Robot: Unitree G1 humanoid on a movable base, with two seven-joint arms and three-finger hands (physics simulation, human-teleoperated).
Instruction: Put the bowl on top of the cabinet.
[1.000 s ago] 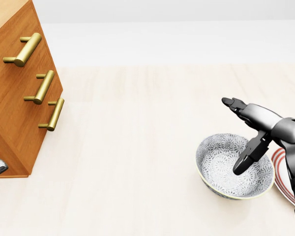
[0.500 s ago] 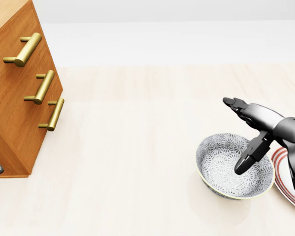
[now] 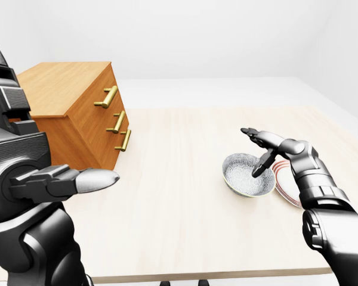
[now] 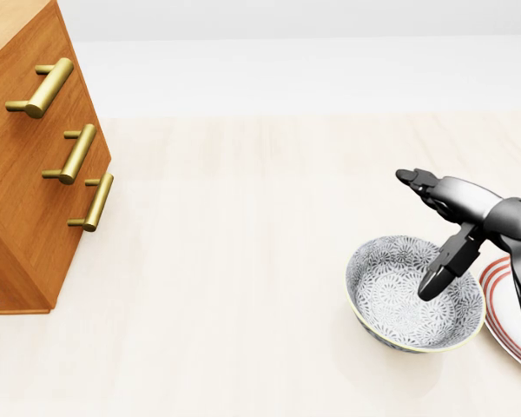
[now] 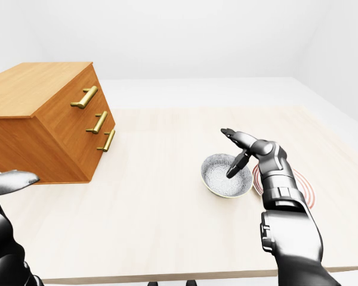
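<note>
A grey patterned bowl (image 4: 399, 300) rests on the pale wooden table (image 4: 243, 261), at the lower right of the head view. My right hand (image 4: 415, 234) hovers open over the bowl's right side. One finger (image 4: 440, 274) dips into the bowl while another (image 4: 414, 179) points up and left, clear of the rim. The wooden cabinet (image 3: 65, 101) with three brass handles (image 4: 76, 153) stands at the left, its flat top bare. In the left-eye view, my left hand (image 3: 77, 182) is held out low on the left, fingers stretched and holding nothing.
A white plate with red rings (image 4: 506, 306) lies right of the bowl, touching or slightly under its rim. The table edge (image 3: 197, 275) runs along the bottom of the eye views. A white wall rises beyond the table.
My right hand has drifted a little to the right over the bowl. The left hand's sliver at the head view's lower left has nearly slipped out. The bowl has not moved.
</note>
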